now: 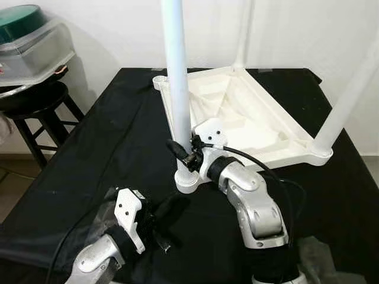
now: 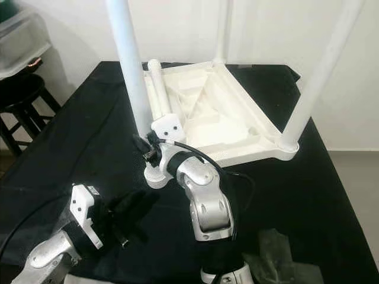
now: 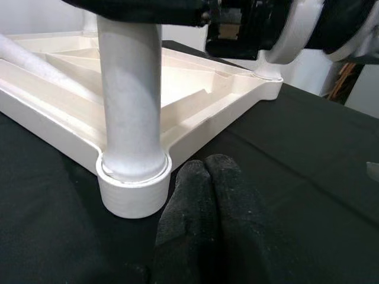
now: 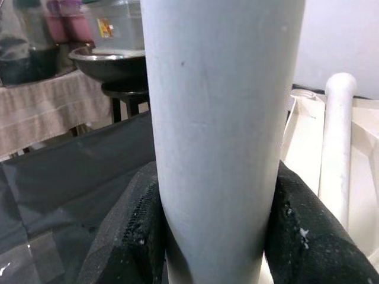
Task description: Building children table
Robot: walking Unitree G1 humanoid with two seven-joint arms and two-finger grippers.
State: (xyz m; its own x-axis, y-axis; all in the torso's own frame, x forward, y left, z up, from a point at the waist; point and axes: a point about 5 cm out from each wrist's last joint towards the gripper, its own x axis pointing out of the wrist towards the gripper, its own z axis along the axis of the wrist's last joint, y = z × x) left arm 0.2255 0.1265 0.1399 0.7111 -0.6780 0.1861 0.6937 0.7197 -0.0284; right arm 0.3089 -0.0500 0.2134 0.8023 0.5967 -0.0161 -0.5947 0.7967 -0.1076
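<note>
Right tool [image 4: 219,236] round leg [image 4: 222,118], top cut off.

Illumination is bright, even and diffuse in both head views. The upturned white plastic table top [image 1: 260,127] is nearly overexposed, with soft grey shading inside its ribs. The matte black cloth [image 1: 112,136] absorbs light and shows little detail. A faint shadow falls on the white wall [image 1: 112,41]. Head views are sharp. In the right wrist view, the near white cylindrical leg [image 4: 222,136] is soft-focused.
</note>
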